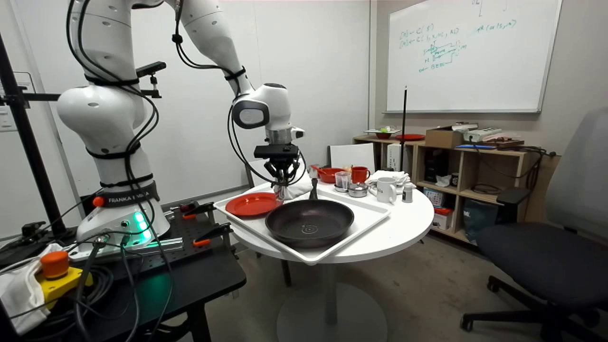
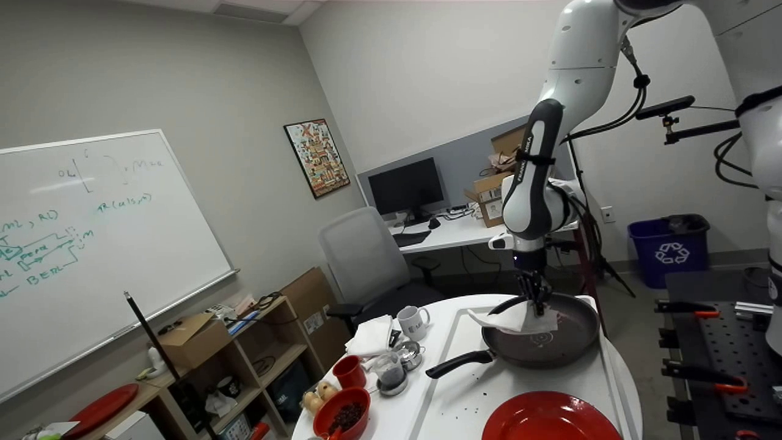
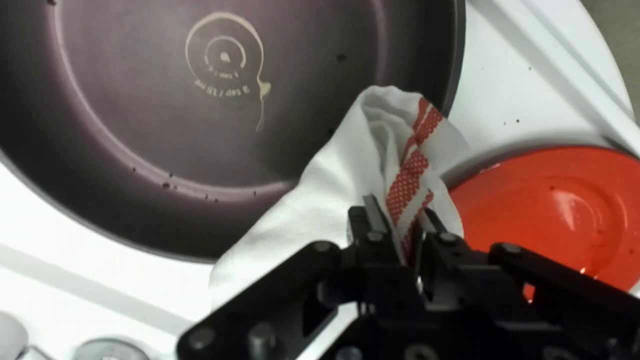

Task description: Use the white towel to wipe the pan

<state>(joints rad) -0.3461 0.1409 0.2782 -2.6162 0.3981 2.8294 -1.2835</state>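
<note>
The pincer (image 3: 400, 217) was squeezed together on the white towel (image 3: 310, 205), with the red stripes bunched between its tips. In the wrist view the towel was near the middle, and its top end lay over the lower right edge of the pan (image 1: 308, 223). I could not tell if the cloth touched the pan. The pan sat flat on the white tray (image 1: 368, 218), a bit below the middle in an exterior view, with the red plate (image 1: 251, 204) just beside it on the left. Little dark specks (image 3: 166, 185) showed inside the pan.

The towel looked light, soft and floppy, so it would likely fold up when pushed and drag better than it shoved. A fat bunch held low, close to the tips, seemed the best hold for rubbing. The pan looked big, stiff and maybe heavy. Its inside seemed smooth, so cloth should slide well, but a hard push might scoot the pan along. To steady it, the long dark handle (image 2: 460, 363), pointing to the lower left in an exterior view, seemed the right place.
</note>
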